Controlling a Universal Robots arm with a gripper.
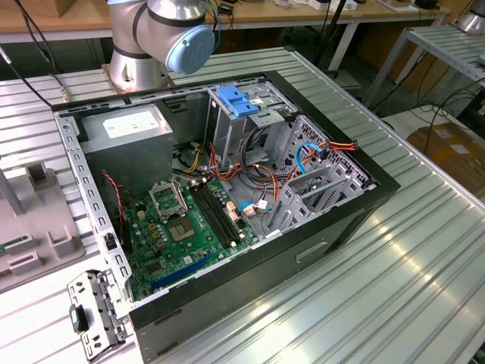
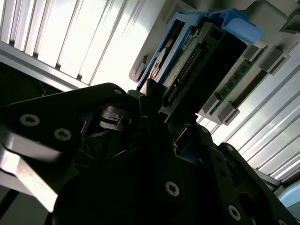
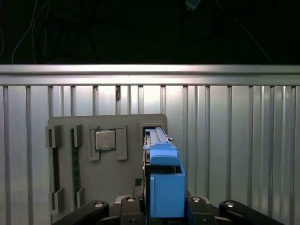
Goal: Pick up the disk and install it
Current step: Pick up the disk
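The disk (image 3: 161, 159) hangs on edge in my gripper above a grey parts tray (image 3: 65, 122), its blue carrier rails facing the camera. In the second wrist view the disk (image 2: 197, 61) shows its connector edge and blue rails. My gripper (image 3: 166, 208) sits over it, one black jaw on each side of the blue carrier, pressed against the rails, so it is shut on the disk. In the second wrist view the gripper (image 2: 157, 105) has a fingertip (image 2: 149, 91) touching the blue rail. The open computer case (image 1: 356, 205) lies on the table in the exterior view.
The tray holds a processor chip (image 3: 105, 139) and memory sticks (image 3: 75, 159). Inside the case are the motherboard (image 1: 189, 227), a grey power supply (image 1: 125, 148), a drive cage with a light-blue bracket (image 1: 235, 102) and loose cables (image 1: 318, 152). The arm's base (image 1: 155, 45) stands behind.
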